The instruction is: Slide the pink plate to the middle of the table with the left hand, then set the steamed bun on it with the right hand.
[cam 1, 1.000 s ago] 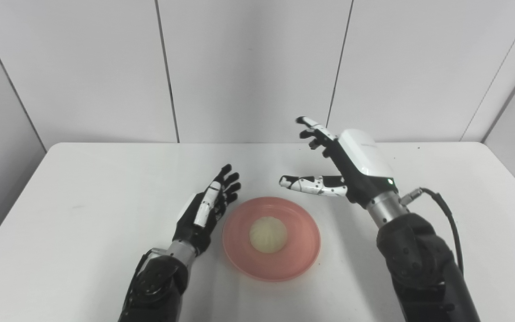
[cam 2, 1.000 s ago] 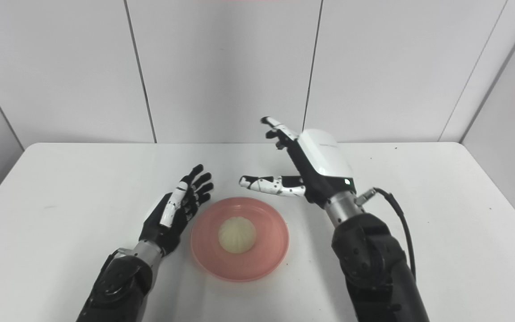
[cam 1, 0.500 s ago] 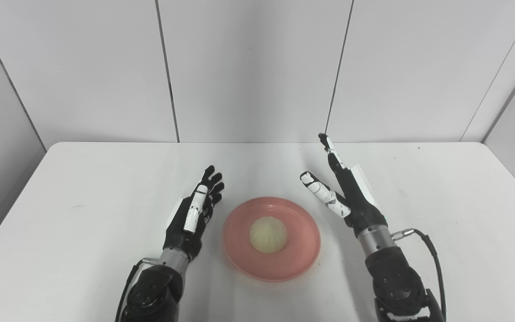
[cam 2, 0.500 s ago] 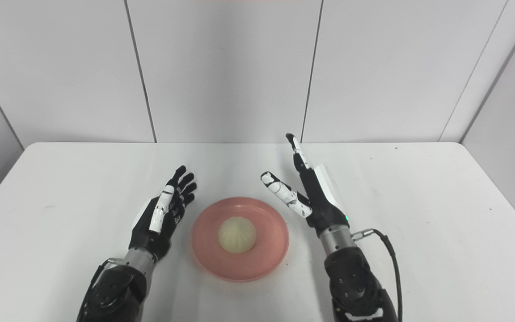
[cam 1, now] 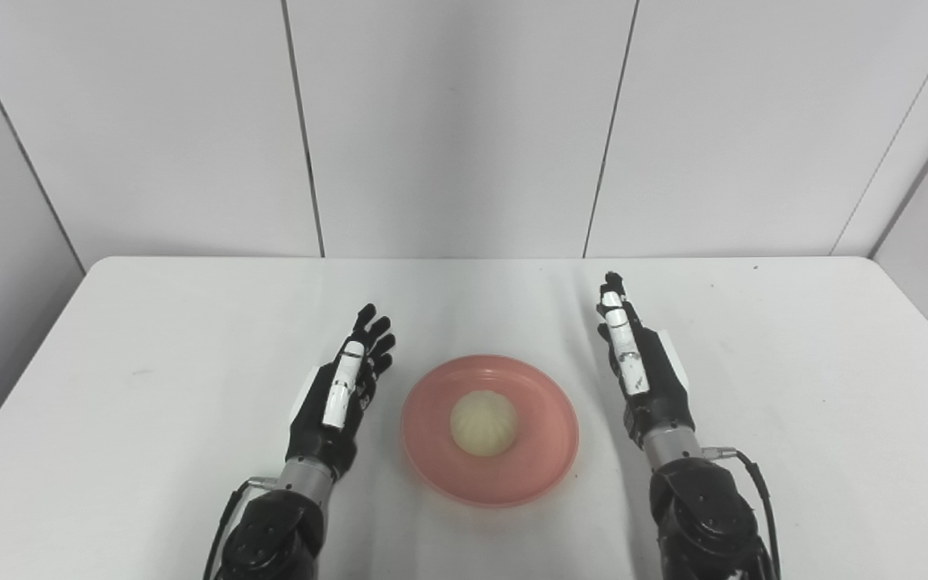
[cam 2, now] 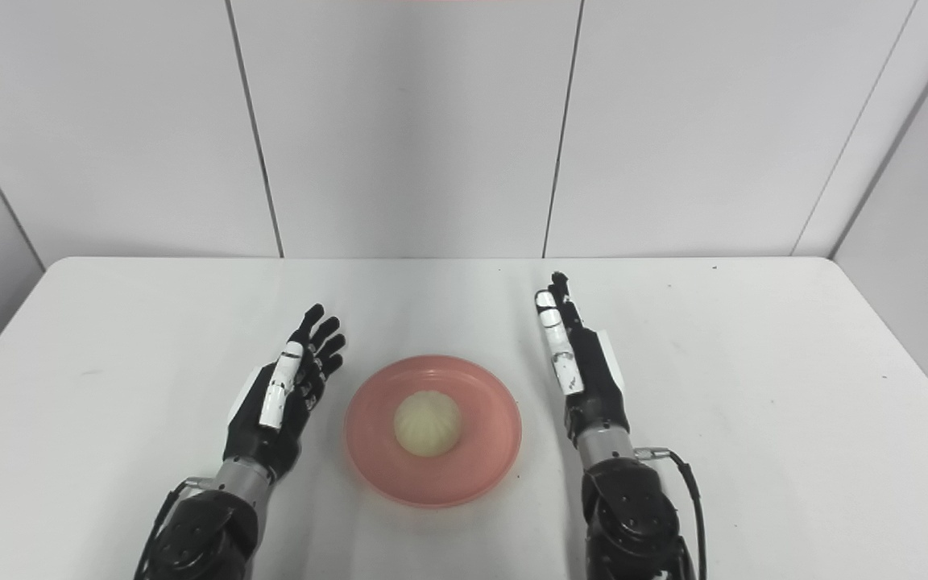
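Observation:
The pink plate [cam 1: 544, 451] lies in the middle of the white table, near its front. A pale steamed bun [cam 1: 483, 422] rests at the plate's centre. My left hand [cam 1: 341, 395] is just left of the plate, open, fingers straight and pointing away, holding nothing and not touching the plate. My right hand [cam 1: 641, 372] is just right of the plate, edge-on, open with fingers extended forward, empty and clear of the rim.
The white table [cam 1: 150, 322] spreads wide on both sides and behind the plate. Grey wall panels [cam 1: 464, 121] rise directly behind its far edge. A black cable [cam 1: 758, 483] runs along my right forearm.
My right hand has dropped from above and behind the plate, drawn back and turned edge-on beside the plate's right side. My left hand has pulled back slightly. Plate and bun are unmoved.

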You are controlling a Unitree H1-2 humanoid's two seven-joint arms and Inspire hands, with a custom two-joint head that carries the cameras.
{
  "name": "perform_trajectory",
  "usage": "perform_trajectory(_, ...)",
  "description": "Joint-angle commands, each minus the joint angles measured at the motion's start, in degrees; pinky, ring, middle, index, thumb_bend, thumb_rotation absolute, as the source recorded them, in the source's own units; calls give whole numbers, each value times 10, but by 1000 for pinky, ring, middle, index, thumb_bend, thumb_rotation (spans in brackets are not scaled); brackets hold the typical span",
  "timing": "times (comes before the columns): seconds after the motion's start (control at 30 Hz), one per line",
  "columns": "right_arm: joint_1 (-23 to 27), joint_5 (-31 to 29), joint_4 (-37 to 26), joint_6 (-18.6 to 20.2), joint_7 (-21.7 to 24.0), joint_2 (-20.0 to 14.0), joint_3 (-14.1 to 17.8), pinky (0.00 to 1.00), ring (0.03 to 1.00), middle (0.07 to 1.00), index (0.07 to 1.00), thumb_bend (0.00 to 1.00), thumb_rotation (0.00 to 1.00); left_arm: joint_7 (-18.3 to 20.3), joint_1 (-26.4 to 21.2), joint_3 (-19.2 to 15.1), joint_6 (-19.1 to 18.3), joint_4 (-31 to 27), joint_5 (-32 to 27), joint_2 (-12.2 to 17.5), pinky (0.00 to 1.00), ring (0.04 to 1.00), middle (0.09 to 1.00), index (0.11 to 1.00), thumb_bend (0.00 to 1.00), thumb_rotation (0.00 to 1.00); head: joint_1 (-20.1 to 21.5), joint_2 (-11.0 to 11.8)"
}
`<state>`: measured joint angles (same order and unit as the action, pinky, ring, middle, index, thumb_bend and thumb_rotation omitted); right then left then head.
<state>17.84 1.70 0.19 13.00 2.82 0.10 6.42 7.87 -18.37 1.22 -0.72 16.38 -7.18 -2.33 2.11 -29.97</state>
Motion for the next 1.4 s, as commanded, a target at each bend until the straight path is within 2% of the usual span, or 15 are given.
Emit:
perform_trajectory(0.0, 5, -20, 4, -41, -11, 4, 8, 1000, 1000, 1000, 1000, 284, 1000, -12, 29, -5, -42, 12, 2, 3, 979, 965, 974, 985, 356, 1000, -1, 0)
perform_trajectory(0.23, -17, -27, 20, -56, -28, 6, 2, 1000, 1000, 1000, 1000, 231, 1000, -12, 41, -5, -51, -4, 2, 2, 979, 964, 975, 989, 349, 1000, -3, -1)
perform_trajectory(0.37, -22, -52, 21, -42, -17, 11, -3, 1000, 1000, 1000, 1000, 212, 1000, -8, 39, -2, -44, 5, 5, 5, 981, 964, 974, 986, 352, 1000, -7, 0)
perform_trajectory(0.57, -18, -50, 59, -81, -24, 3, -11, 1000, 1000, 1000, 1000, 228, 1000, -4, 31, 7, -35, 21, 13, 13, 985, 964, 975, 989, 351, 1000, -13, 3)
perform_trajectory(0.73, -10, -51, 93, -101, -26, -5, -10, 1000, 1000, 1000, 1000, 240, 1000, -6, 10, 7, -19, 60, 14, 20, 976, 963, 974, 984, 358, 1000, -19, 1)
perform_trajectory(0.9, -1, -58, 123, -106, -31, -8, -3, 1000, 1000, 1000, 1000, 248, 1000, -2, -7, 9, -7, 85, 16, 27, 986, 971, 983, 991, 359, 1000, -22, 0)
perform_trajectory(1.17, 1, -60, 127, -108, -32, -16, 0, 1000, 1000, 1000, 1000, 248, 1000, -3, -11, 6, -1, 98, 20, 28, 985, 964, 978, 984, 357, 1000, -28, 0)
perform_trajectory(1.37, 5, -64, 144, -122, -31, -21, 2, 1000, 1000, 1000, 1000, 254, 1000, -6, -11, 4, -9, 93, 21, 27, 987, 963, 976, 983, 351, 1000, -27, 0)
